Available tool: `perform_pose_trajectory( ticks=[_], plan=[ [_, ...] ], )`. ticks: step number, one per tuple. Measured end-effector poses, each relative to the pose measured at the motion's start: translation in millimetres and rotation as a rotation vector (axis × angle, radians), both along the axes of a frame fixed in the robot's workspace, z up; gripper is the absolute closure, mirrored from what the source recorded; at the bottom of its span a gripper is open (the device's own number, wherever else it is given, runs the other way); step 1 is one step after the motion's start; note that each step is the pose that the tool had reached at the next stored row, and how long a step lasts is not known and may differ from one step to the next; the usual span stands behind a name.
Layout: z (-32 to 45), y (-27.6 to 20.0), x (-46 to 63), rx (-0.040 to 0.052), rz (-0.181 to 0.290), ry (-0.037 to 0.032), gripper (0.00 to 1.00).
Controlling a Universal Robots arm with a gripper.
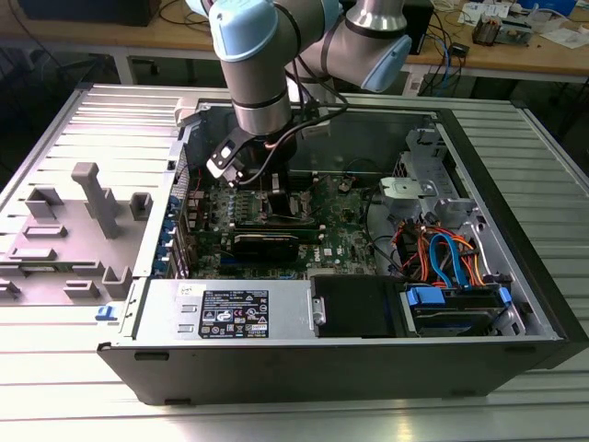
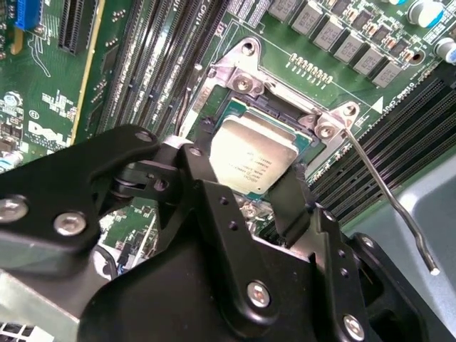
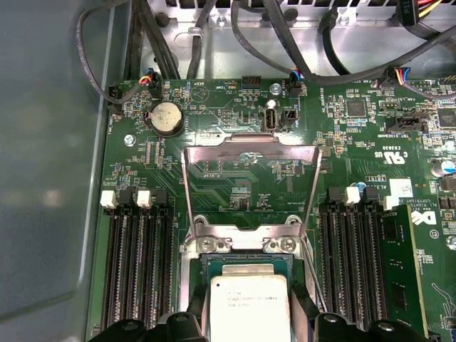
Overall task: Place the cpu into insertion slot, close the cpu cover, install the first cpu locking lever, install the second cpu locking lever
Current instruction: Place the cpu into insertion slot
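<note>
One cpu [image 3: 249, 310], one insertion slot [image 2: 281, 108], one cpu cover [image 3: 246, 140], one locking lever [image 2: 387, 192] in the second wrist view, one coin cell [image 3: 169, 117], one computer case [image 1: 368, 370]

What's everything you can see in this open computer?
case: one, black and grey, lying open
motherboard: one, green, inside the case
insertion slot: one, silver-rimmed, on the motherboard
cpu: one, silver-grey, held at the insertion slot
cpu cover: one, silver, swung open
locking levers: two, silver, angled out from the slot
memory slots: several, black, both sides of the insertion slot
coin battery: one, silver, on the motherboard
arm: one, blue-grey, reaching into the case
gripper: one, black, part open around the cpu
</note>
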State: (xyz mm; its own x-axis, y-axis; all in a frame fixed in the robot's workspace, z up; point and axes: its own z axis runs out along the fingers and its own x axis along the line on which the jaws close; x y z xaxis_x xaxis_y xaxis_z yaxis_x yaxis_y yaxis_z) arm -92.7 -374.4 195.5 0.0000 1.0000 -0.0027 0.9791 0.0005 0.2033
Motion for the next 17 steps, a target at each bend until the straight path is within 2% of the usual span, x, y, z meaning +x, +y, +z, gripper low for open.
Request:
perform_pose_trajectory(
  ticks=[2, 8, 12, 15, 17],
  plan=[
    [0.0, 0.0, 0.0, -0.0001, 0.000, 0.0001, 0.32],
    [0.9, 0.0, -0.1, -0.0007, 0.002, 0.0002, 0.32],
    [1.9, -0.2, 0.0, -0.0020, 0.024, 0.0010, 0.32],
    [4.2, -0.2, 2.4, -0.0021, 0.032, 0.0114, 0.32],
    [4.2, -0.2, 2.5, -0.0021, 0.031, 0.0115, 0.32]
  ],
)
